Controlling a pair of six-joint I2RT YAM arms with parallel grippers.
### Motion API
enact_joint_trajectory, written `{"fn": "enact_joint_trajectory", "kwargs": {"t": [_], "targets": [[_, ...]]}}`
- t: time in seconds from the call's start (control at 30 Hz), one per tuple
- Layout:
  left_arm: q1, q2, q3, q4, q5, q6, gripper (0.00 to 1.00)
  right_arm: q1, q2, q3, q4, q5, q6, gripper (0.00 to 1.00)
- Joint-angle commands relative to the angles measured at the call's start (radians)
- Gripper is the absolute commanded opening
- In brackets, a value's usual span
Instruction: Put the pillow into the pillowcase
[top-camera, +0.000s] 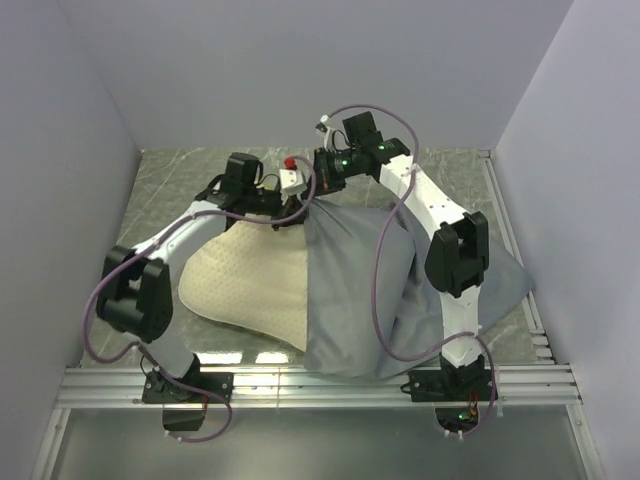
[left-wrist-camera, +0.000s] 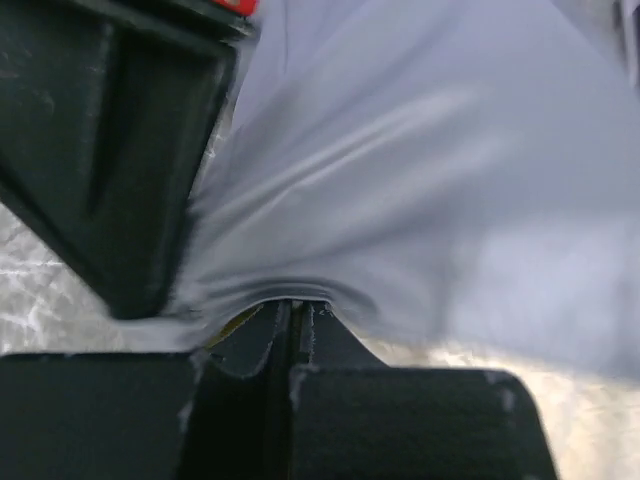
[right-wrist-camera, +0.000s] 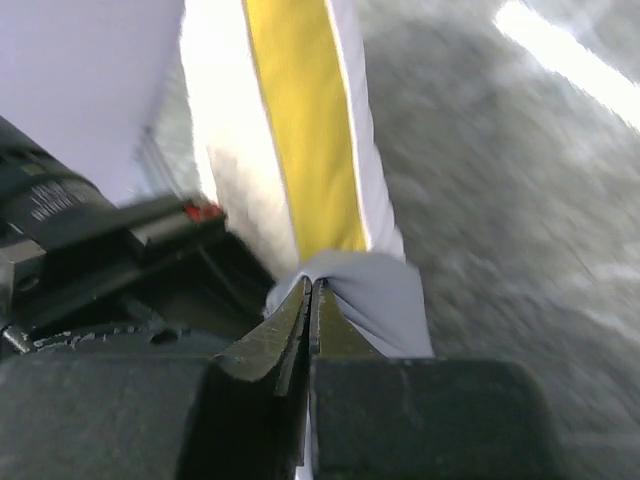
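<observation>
The pillow (top-camera: 245, 280) lies partly inside the pillowcase (top-camera: 360, 300), the rest bare toward the bench's (top-camera: 170, 175) left edge. My left fingers (left-wrist-camera: 252, 343) and right fingers (right-wrist-camera: 272, 340) are clamped tight on its far cloth.

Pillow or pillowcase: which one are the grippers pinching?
The blue-grey pillowcase: the left gripper and right gripper are both shut on its fabric. The cream pillow lies partly inside it, ungripped.

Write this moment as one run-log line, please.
left gripper: shut on blue-grey fabric pillowcase | right gripper: shut on pillowcase | cream dotted pillow: partly inside
</observation>
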Motion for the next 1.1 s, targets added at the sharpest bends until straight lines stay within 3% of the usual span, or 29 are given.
{"fn": "enact_joint_trajectory", "kwargs": {"t": [0.0, 0.13, 0.2, 0.33, 0.37, 0.57, 0.6, 0.63, 0.7, 0.8, 0.83, 0.87, 0.93, 0.97, 1.07], "targets": [[0.032, -0.121, -0.087, 0.172, 0.103, -0.261, 0.0, 0.055, -0.04, 0.13, 0.23, -0.059, 0.135, 0.0], [0.168, -0.179, -0.21, 0.321, 0.067, -0.598, 0.0, 0.093, 0.024, 0.19, 0.359, -0.063, 0.195, 0.0], [0.222, -0.18, -0.271, 0.387, 0.044, -0.683, 0.0, 0.11, 0.086, 0.244, 0.367, -0.045, 0.195, 0.0], [0.372, -0.106, -0.317, 0.468, -0.03, -0.867, 0.0, 0.121, 0.13, 0.278, 0.287, 0.053, 0.114, 0.64], [0.388, -0.086, -0.317, 0.482, -0.047, -0.884, 0.0, 0.115, 0.115, 0.276, 0.235, 0.071, 0.073, 0.71], [0.456, 0.099, -0.284, 0.585, -0.162, -1.068, 0.03, 0.062, -0.136, 0.079, 0.085, 0.364, -0.147, 0.73], [0.456, 0.113, -0.278, 0.591, -0.158, -1.08, 0.11, 0.058, -0.176, -0.017, 0.072, 0.378, -0.167, 0.73], [0.453, 0.133, -0.264, 0.562, -0.133, -1.071, 0.3, 0.05, -0.214, -0.069, 0.058, 0.412, -0.182, 0.72], [0.454, 0.123, -0.2, 0.432, -0.096, -0.974, 0.46, 0.047, -0.326, -0.221, 0.022, 0.426, -0.23, 0.71], [0.475, 0.016, -0.172, 0.162, -0.064, -0.658, 0.69, 0.038, -0.467, -0.429, -0.021, 0.383, -0.255, 0.66], [0.486, -0.053, -0.164, 0.072, -0.056, -0.44, 0.73, 0.036, -0.495, -0.475, -0.035, 0.369, -0.255, 0.66], [0.486, -0.087, -0.141, -0.113, -0.056, -0.318, 0.94, 0.036, -0.538, -0.52, -0.06, 0.336, -0.279, 0.65], [0.48, -0.19, -0.141, -0.283, -0.091, -0.024, 0.96, 0.039, -0.561, -0.638, -0.086, 0.323, -0.291, 0.64], [0.479, -0.221, -0.155, -0.429, -0.101, 0.06, 0.99, 0.038, -0.564, -0.672, -0.101, 0.328, -0.297, 0.64], [0.422, -0.327, -0.23, -0.599, -0.185, 0.326, 0.99, 0.036, -0.539, -0.767, -0.092, 0.366, -0.305, 0.63]]}}
